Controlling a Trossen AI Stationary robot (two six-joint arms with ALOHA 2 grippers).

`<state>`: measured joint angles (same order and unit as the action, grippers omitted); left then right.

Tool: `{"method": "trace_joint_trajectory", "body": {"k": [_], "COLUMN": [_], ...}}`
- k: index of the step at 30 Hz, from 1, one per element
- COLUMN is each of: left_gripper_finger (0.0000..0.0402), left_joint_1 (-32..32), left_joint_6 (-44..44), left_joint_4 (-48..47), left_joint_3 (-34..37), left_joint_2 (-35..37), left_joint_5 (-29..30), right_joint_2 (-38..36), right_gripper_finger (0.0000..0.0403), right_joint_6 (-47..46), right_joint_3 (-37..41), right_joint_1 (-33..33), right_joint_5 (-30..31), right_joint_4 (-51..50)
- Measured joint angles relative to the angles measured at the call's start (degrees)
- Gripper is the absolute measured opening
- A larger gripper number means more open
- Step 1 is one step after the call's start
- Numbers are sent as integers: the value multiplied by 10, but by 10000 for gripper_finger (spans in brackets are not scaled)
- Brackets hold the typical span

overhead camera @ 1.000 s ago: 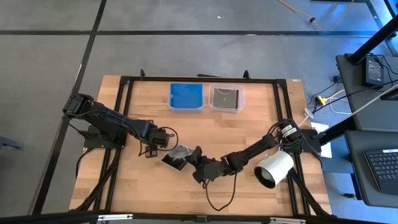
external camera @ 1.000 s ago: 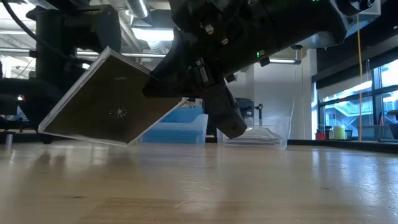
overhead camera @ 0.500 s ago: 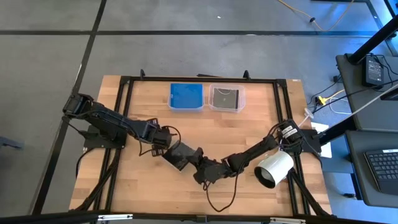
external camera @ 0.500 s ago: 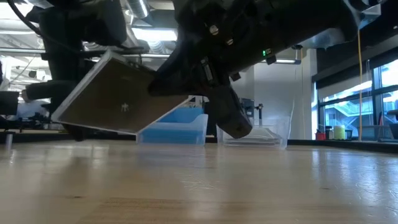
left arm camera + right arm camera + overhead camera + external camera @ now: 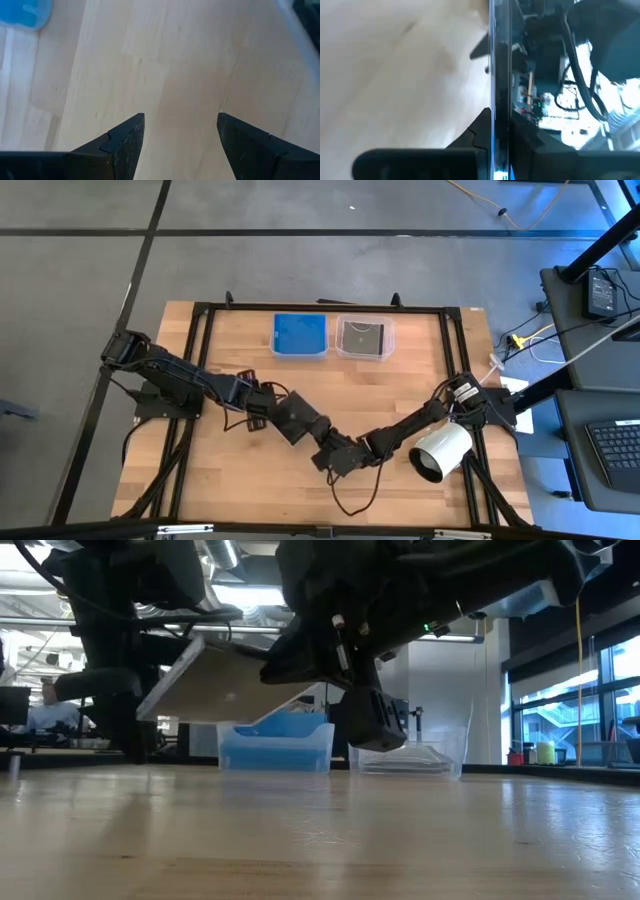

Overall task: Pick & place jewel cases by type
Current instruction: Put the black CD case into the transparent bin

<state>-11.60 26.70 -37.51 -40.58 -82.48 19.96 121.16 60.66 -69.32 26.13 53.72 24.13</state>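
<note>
The right gripper is clamped on one edge of a thin, flat, dark grey square plastic jewel case, held clear above the wooden table near its middle. The case tilts, its free edge dipping a little toward the left gripper, whose fingers are spread apart and empty just beside it.

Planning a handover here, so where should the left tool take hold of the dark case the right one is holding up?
Take the case by its free edge, opposite the right tool, coming from the left arm's side with the open left tool. It hangs tilted clear of the table, so both flat faces are exposed for pinching.
</note>
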Motion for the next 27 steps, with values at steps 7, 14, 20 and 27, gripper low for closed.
{"method": "trace_joint_trajectory", "body": {"k": [7, 14, 20, 27], "left_gripper_finger": [246, 246, 246, 246], "left_joint_1": [0, 11, 45, 97], "left_joint_6": [2, -69, -83, -122], "left_joint_4": [56, 170, 147, 170], "left_joint_3": [0, -1, -1, -1], "left_joint_2": [0, 1, 1, 1], "left_joint_5": [-76, -229, -247, -284], "right_joint_2": [0, -1, -8, -97], "right_gripper_finger": [49, 42, 47, 43], "right_joint_6": [1, -10, -118, -301], "right_joint_3": [0, 0, 1, 55], "right_joint_1": [0, 0, 1, 1], "right_joint_5": [80, 147, 185, 187], "right_joint_4": [-35, -120, -234, -384]}}
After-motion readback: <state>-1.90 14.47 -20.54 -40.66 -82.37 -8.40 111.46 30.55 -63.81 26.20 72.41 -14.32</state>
